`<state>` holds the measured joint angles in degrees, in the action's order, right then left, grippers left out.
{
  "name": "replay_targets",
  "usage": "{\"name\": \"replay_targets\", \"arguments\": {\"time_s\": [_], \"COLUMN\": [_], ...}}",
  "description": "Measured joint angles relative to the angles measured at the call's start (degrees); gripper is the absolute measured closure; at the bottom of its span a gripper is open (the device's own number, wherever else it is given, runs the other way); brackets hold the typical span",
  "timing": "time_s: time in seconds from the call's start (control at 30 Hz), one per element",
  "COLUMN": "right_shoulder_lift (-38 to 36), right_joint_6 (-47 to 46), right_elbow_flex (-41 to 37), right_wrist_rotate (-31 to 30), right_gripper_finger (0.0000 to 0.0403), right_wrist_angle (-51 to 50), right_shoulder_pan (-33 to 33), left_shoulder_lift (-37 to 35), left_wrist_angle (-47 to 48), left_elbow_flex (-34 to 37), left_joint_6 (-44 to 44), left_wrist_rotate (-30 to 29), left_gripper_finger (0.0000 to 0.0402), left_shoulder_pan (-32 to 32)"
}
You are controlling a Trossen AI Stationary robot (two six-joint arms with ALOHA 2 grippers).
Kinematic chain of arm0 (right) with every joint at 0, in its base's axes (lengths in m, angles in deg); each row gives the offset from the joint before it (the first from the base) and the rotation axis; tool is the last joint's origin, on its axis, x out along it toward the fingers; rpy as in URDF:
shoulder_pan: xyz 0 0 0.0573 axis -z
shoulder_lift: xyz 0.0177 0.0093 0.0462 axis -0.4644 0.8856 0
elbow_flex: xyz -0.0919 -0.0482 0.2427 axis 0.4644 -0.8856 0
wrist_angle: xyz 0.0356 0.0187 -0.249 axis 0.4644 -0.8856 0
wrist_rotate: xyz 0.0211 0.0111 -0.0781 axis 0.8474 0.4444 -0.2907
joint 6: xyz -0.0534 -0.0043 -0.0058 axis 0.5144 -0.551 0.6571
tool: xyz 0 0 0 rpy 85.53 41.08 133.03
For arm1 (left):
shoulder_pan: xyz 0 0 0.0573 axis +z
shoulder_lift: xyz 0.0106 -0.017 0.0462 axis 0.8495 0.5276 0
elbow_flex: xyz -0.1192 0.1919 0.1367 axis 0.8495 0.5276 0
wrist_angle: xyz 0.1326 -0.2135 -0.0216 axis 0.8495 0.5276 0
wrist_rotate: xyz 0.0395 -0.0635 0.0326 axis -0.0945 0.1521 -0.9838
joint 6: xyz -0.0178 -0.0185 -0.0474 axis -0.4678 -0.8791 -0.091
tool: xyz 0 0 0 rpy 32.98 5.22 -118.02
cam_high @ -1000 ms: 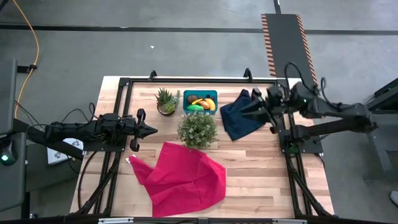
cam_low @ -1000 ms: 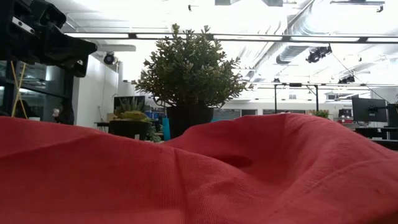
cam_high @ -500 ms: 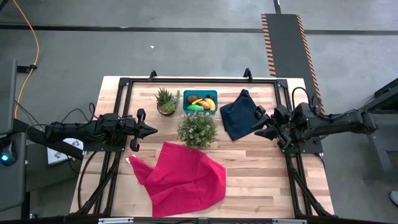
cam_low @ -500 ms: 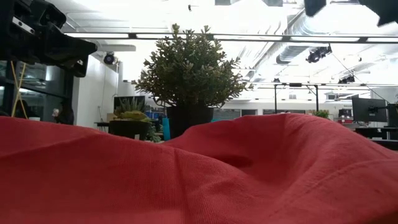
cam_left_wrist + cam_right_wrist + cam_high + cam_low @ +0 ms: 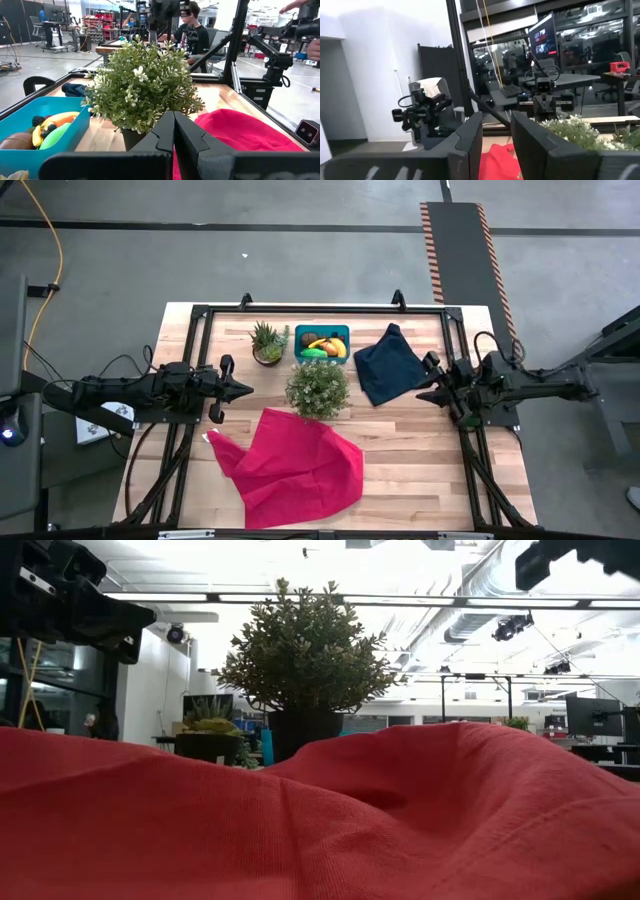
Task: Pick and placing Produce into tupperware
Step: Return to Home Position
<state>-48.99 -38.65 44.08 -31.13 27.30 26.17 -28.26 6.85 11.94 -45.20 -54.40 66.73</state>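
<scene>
The teal tupperware (image 5: 322,343) stands by the table's far edge, with produce (image 5: 326,346) lying in it. The left wrist view shows the tupperware (image 5: 30,145) holding a yellow banana (image 5: 60,120), a green piece (image 5: 56,136), a brown oval (image 5: 15,141) and dark bits. My left gripper (image 5: 245,389) hovers shut at the table's left, pointing at the bushy plant; its shut fingertips (image 5: 174,117) touch nothing. My right gripper (image 5: 425,392) hovers open at the right, beside the navy cloth, fingertips (image 5: 496,125) apart and empty.
A bushy potted plant (image 5: 318,387) stands mid-table just near of the tupperware. A small spiky plant (image 5: 268,342) is left of the tub. A navy cloth (image 5: 388,365) lies to its right. A red cloth (image 5: 295,465) covers the near middle and fills the low view (image 5: 320,820).
My right arm has drawn back from above the navy cloth toward the table's right edge and slightly nearer, leaving the cloth lying uncovered. Its gripper has come into the top right of the low view. The left arm has kept still.
</scene>
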Motion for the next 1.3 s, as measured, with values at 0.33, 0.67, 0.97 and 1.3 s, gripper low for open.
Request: {"name": "replay_targets", "arguments": {"time_s": [0.33,0.67,0.97,1.3], "right_shoulder_lift": [-1.7,-1.8,-2.8,-6.5], "right_joint_6": [-1.7,-0.8,4.9,8.0], "right_elbow_flex": [-11.0,-15.8,-15.8,-15.8], "right_wrist_rotate": [-1.6,-1.8,-4.8,-9.0], "right_gripper_finger": [0.0309,0.0309,0.0309,0.0309], "right_wrist_angle": [14.2,20.1,16.4,2.2], "right_shoulder_pan": [-0.5,-0.5,-0.5,-0.5], "left_shoulder_lift": [0.0,0.0,0.0,0.0], "left_wrist_angle": [0.0,0.0,0.0,0.0], "left_elbow_flex": [0.0,0.0,0.0,0.0], "left_joint_6": [0.0,0.0,0.0,0.0], "left_wrist_rotate": [0.0,0.0,0.0,0.0], "left_gripper_finger": [0.0401,0.0401,0.0401,0.0401], "left_shoulder_pan": [0.0,0.0,0.0,0.0]}}
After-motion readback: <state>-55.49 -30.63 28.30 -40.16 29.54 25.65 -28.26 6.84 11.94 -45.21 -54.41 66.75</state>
